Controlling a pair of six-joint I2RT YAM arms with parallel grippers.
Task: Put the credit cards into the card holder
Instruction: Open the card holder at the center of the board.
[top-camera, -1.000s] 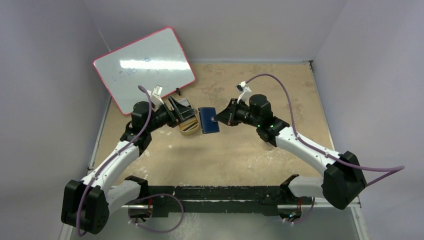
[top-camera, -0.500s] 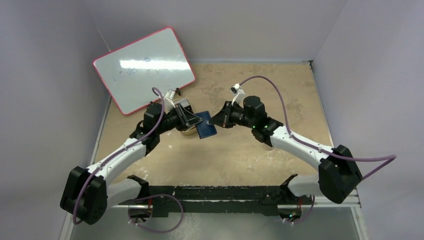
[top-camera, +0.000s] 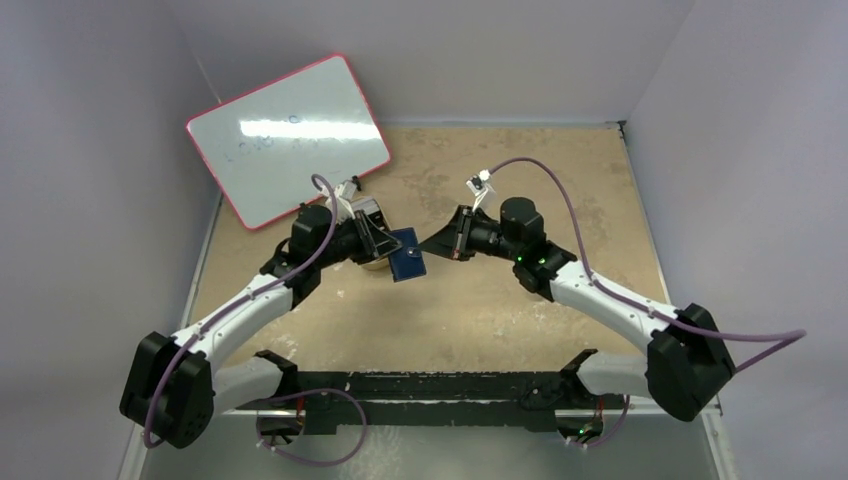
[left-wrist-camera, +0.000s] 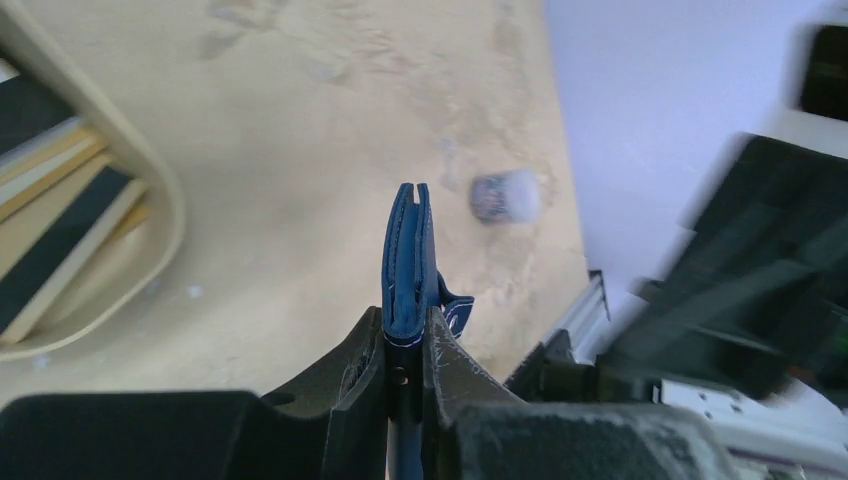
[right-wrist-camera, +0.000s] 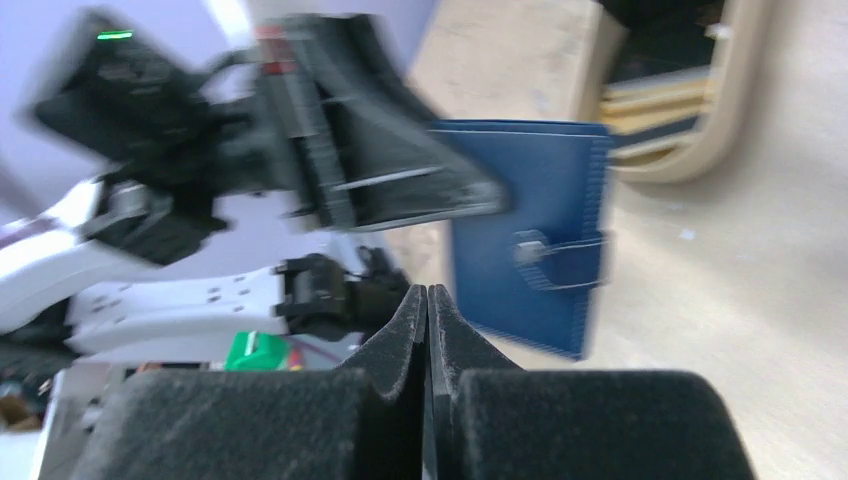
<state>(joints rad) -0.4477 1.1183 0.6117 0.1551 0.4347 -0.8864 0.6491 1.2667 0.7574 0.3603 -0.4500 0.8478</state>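
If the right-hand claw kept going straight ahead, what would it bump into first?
Probably the card holder, clamped in the left gripper just ahead of the right gripper; depth is unclear.

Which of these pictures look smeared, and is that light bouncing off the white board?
Top external: sharp, with a streak of glare across the whiteboard. Left wrist: the card holder is crisp, but the right arm beyond it is smeared. Right wrist: the left arm is blurred and the card holder's edges look soft.
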